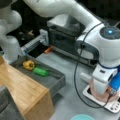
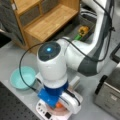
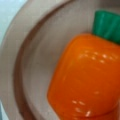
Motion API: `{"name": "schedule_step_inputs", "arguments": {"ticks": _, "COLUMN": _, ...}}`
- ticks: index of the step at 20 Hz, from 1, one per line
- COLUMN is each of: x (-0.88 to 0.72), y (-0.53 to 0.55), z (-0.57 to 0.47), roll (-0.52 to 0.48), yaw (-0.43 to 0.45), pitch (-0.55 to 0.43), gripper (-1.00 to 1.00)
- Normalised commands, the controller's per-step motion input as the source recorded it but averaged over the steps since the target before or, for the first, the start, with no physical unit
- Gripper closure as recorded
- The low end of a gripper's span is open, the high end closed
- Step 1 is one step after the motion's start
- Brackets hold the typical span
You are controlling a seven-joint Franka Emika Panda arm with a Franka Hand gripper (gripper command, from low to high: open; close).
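An orange toy carrot (image 3: 85,80) with a green top (image 3: 107,25) lies in a pink bowl (image 3: 30,62) and fills most of the wrist view. In both front views the bowl (image 1: 96,96) (image 2: 56,111) stands on a white scale (image 1: 112,106) (image 2: 42,111). My gripper (image 1: 107,93) reaches straight down into the bowl, just above the carrot (image 2: 59,105). The arm's hand and a blue part hide its fingers, and the wrist view does not show them.
A grey tray (image 1: 53,81) holds a yellow pepper (image 1: 28,65) and a green vegetable (image 1: 40,71), next to a wooden shelf (image 1: 22,87) (image 2: 47,22). A teal bowl (image 2: 22,77) sits beside the scale. A metal oven (image 1: 66,32) (image 2: 110,95) stands behind it.
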Motion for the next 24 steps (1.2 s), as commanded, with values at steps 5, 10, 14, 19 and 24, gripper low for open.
{"name": "schedule_step_inputs", "arguments": {"ticks": 5, "x": -0.02, "y": 0.00, "z": -0.08, "roll": -0.211, "yaw": 0.059, "pitch": 0.122, "gripper": -1.00}}
{"name": "schedule_step_inputs", "arguments": {"ticks": 10, "x": 0.00, "y": -0.03, "z": -0.08, "roll": -0.180, "yaw": 0.062, "pitch": 0.064, "gripper": -1.00}}
{"name": "schedule_step_inputs", "arguments": {"ticks": 14, "x": 0.01, "y": -0.06, "z": -0.09, "roll": -0.190, "yaw": 0.068, "pitch": 0.028, "gripper": -1.00}}
{"name": "schedule_step_inputs", "arguments": {"ticks": 19, "x": 0.03, "y": -0.07, "z": -0.13, "roll": -0.205, "yaw": 0.083, "pitch": 0.005, "gripper": -1.00}}
{"name": "schedule_step_inputs", "arguments": {"ticks": 24, "x": 0.04, "y": -0.03, "z": -0.07, "roll": -0.196, "yaw": 0.104, "pitch": -0.006, "gripper": -1.00}}
